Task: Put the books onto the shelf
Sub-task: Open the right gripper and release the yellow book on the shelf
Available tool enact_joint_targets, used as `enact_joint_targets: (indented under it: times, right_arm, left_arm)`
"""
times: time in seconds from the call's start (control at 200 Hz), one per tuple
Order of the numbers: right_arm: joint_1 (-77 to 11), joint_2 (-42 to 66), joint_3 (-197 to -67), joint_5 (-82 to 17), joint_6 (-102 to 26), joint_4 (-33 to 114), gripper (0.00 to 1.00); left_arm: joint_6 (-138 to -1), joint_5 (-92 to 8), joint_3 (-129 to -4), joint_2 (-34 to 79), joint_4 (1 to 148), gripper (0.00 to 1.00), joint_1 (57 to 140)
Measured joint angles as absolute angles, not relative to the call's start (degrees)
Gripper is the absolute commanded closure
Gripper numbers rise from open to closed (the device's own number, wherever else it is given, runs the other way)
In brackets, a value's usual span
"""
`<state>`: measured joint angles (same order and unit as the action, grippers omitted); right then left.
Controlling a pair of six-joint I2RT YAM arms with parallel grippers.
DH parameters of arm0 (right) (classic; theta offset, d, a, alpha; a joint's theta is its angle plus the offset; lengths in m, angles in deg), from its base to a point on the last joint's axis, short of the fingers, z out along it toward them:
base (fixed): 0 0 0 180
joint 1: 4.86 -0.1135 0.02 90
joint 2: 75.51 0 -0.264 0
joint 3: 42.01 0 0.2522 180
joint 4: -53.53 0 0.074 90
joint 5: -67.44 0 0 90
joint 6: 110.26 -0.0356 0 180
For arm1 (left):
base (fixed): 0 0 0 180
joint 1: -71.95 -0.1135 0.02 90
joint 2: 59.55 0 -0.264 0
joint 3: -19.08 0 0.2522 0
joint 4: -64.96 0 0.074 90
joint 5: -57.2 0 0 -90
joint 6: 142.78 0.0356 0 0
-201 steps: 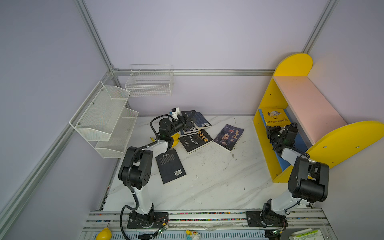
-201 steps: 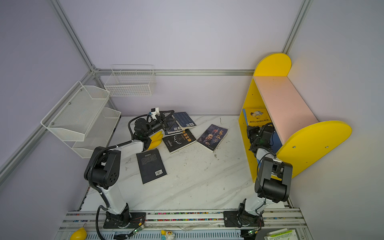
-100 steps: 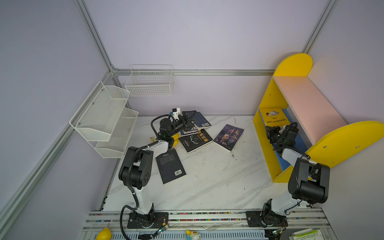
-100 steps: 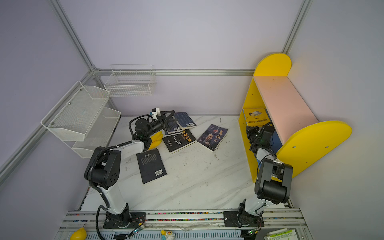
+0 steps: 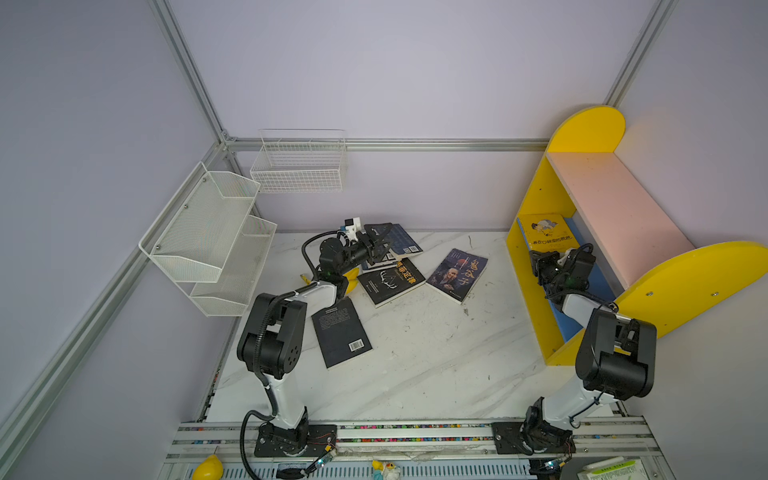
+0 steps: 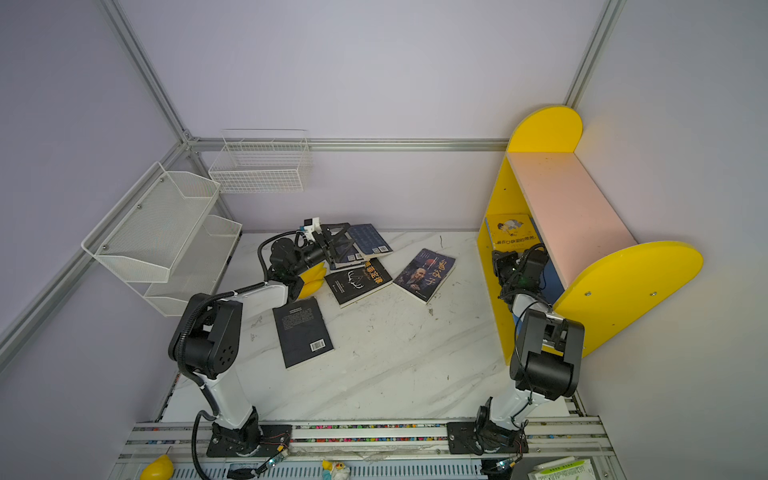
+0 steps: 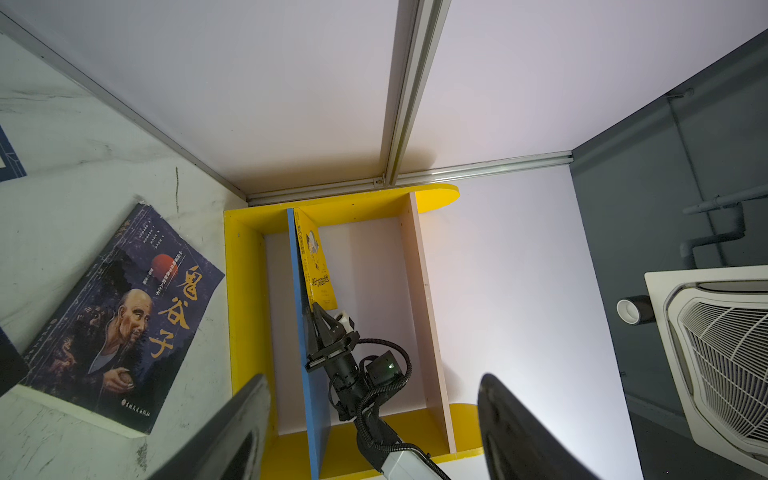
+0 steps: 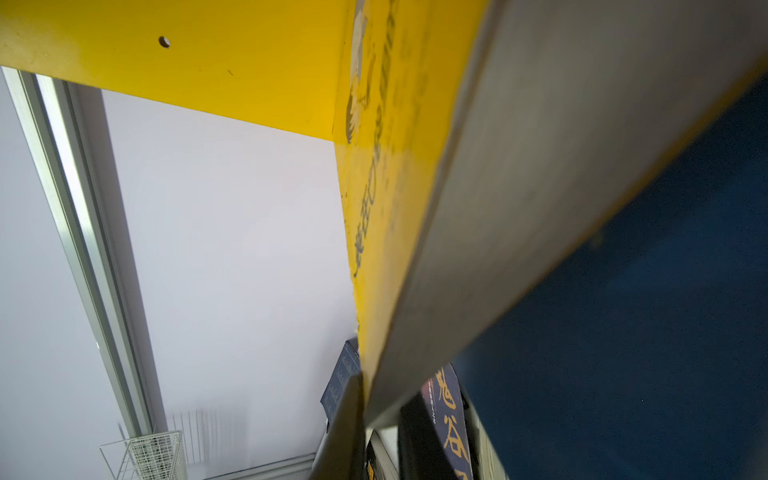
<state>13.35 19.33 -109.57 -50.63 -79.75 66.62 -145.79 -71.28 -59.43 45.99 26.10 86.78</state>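
Glossy paperbacks (image 5: 457,274), matt marbled tabletop (image 5: 415,374)

Even soft light; right wrist view blurred.

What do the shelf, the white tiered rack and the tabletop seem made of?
Shelf: likely painted or laminated wood board, matte; flat panels, screw heads show. Rack: white coated metal mesh, see-through. Tabletop: marble-look slab or laminate, grey veining; cannot tell which.

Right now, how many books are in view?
6. Yellow book on the shelf's lower board, in the right gripper. On the table: back-cover-up book, orange-title book, portrait book, upper navy book overlapping lower navy book, under the left gripper. More may hide.
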Motion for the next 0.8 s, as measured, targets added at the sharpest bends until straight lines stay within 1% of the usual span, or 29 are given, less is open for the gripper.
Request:
enact_joint_targets:
  times: [0.07, 0.185, 0.385, 0.425, 0.465, 0.55, 0.725, 0.8]
  right_arm:
    - [13.38, 19.33, -109.57, -50.65, -79.72, 66.62, 1.00]
    - [13.38, 19.33, -109.57, -50.63, -79.85, 66.60, 0.84]
    - [13.38, 19.33, -109.57, -50.15, -80.88, 66.58, 0.78]
    - [13.38, 19.33, -109.57, -49.97, -81.10, 66.58, 0.73]
    - [13.38, 19.33, -109.57, -49.78, -81.49, 66.56, 0.65]
    - [13.40, 19.31, -109.60, -49.36, -81.67, 66.56, 0.57]
    - [13.42, 19.18, -109.60, -48.95, -82.52, 66.53, 0.50]
    - [13.42, 18.70, -109.60, -48.69, -82.72, 66.10, 0.44]
  left_arm:
    - [-145.79, -71.28, -59.43, 45.97, 26.10, 0.22, 86.78]
    - [-145.79, -71.28, -59.43, 45.97, 26.10, 0.22, 86.78]
    - [-145.77, -71.28, -59.43, 45.86, 26.17, 0.22, 86.78]
    - [-145.77, -71.28, -59.43, 45.77, 26.17, 0.22, 86.78]
    - [-145.75, -71.28, -59.43, 45.68, 26.17, 0.22, 86.78]
    - [-145.75, -71.30, -59.43, 45.62, 26.15, 0.22, 86.78]
    - [-145.75, -71.33, -59.43, 45.42, 26.32, 0.22, 86.78]
    - [-145.75, -71.33, -59.28, 45.22, 26.30, 0.22, 86.78]
